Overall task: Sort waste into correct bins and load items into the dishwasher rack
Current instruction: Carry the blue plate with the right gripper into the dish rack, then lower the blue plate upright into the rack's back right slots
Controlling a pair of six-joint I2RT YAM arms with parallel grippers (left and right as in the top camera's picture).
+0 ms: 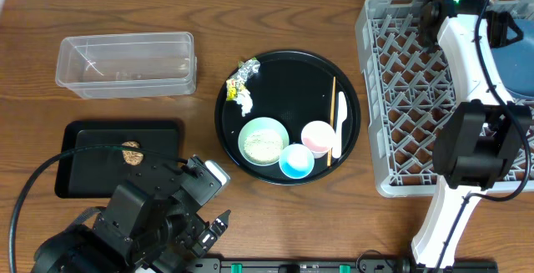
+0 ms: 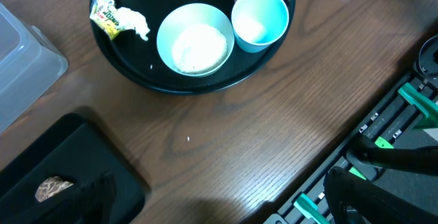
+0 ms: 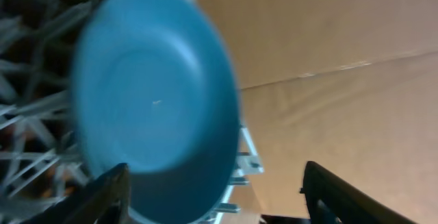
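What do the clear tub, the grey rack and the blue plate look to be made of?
The clear tub: glossy see-through plastic; the grain of the table shows through its walls. The grey rack: matte moulded plastic, judging by its uniform lattice and pegs. The blue plate: smooth, faintly shiny; plastic or glazed ceramic, the blurred view leaves it open.

The dark blue plate [image 3: 154,107], blurred, stands on edge among the dishwasher rack [image 3: 27,142] pegs. The right tool [image 3: 213,179] fingers are spread wide.
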